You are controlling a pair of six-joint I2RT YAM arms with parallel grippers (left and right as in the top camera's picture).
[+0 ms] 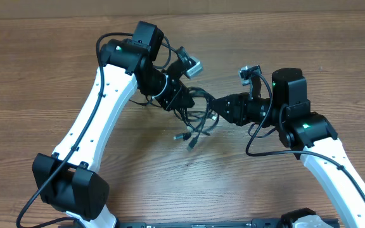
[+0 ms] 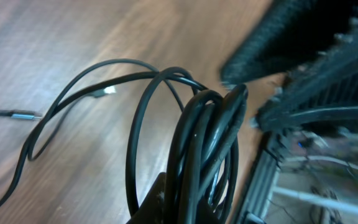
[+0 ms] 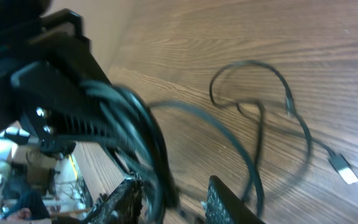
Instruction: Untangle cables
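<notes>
- Overhead view: the cables [image 1: 196,121] sit in one knot at frame centre above the table [image 1: 43,76], strung between the left gripper [image 1: 184,103] and the right gripper [image 1: 216,109].
- Left gripper: pressed together at a thick hank of cable, with at most a thin strand between its fingers. In the left wrist view the hank rises from bottom centre, and loose loops run out to the left.
- Right gripper: in the right wrist view its fingers [image 3: 124,198] stand apart at the bottom edge. Strands run between them but fill only part of the gap, and no pinch is seen.
- Risk: the right jaws may close on several strands at once. A pull would then tighten the knot instead of freeing one cable.
- Risk: the left gripper holds at most a thin strand, not the whole hank. Drawing the grippers apart could drag the whole bundle and slip the grip.
- Risk: the plug tips [image 1: 181,135] hang just below the knot. A tip drawn through a loop could snag there.
- Risk: the two grippers are very near each other at centre. A small sideways error could bring them into contact.
- Count, arms: two.
- Count, grippers: two.
- Count, plug tips: two show overhead at lower centre, and two show in the left wrist view at left.
- Count, cables: cannot be settled, because the strands overlap too closely in every view. Judged as more than one.
</notes>
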